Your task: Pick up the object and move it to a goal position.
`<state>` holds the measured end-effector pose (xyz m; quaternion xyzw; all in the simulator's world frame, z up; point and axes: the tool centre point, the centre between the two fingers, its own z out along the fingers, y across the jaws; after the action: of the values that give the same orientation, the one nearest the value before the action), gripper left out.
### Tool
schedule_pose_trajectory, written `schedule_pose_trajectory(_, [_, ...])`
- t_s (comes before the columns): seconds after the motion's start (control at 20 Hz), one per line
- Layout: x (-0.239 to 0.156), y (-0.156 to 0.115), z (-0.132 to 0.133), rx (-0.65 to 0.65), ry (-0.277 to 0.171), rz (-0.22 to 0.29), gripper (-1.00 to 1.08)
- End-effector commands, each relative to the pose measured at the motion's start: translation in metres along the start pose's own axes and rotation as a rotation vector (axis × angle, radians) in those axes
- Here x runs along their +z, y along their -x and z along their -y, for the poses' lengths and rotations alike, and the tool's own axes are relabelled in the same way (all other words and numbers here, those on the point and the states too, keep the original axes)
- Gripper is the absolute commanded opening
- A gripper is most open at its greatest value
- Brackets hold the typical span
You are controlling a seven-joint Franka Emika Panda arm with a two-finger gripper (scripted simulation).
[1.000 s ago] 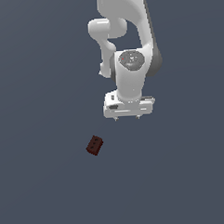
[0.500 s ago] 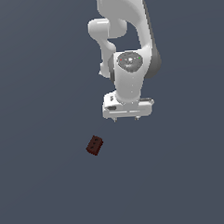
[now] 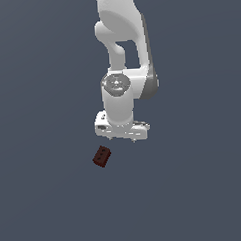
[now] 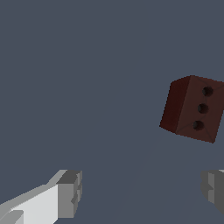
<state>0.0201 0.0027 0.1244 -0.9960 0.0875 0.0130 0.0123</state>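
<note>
Below my end effector (image 3: 122,138), toward the exterior view's left, I see the block (image 3: 101,156) lying apart from it on the desk (image 3: 41,196). Wrist view shows both fingers (image 4: 70,193) spread wide, holding nothing, 3 dots on the block's face.

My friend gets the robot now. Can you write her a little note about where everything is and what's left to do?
Gripper: open and empty, fingers spread apart, nothing between them.
Block: small dark red-brown, lying on the grey floor, just below the gripper and toward the exterior view's left. In the wrist view the block sits off to one side, not between the fingers, with three dark dots showing on one face.
Done: the arm is close above the block.
Left: line the fingers up over the block, go down, close on it, lift, and carry it to the goal. No goal marker shows in either view.
</note>
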Motion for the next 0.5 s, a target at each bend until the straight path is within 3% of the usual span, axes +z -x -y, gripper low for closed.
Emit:
schedule_pose_trajectory(0.0, [0.011, -0.015, -0.024, 0.069, 0.003, -0.007, 1.0])
schedule_pose_trajectory(0.45, [0.04, -0.046, -0.082, 0.228, 0.016, -0.027, 1.0])
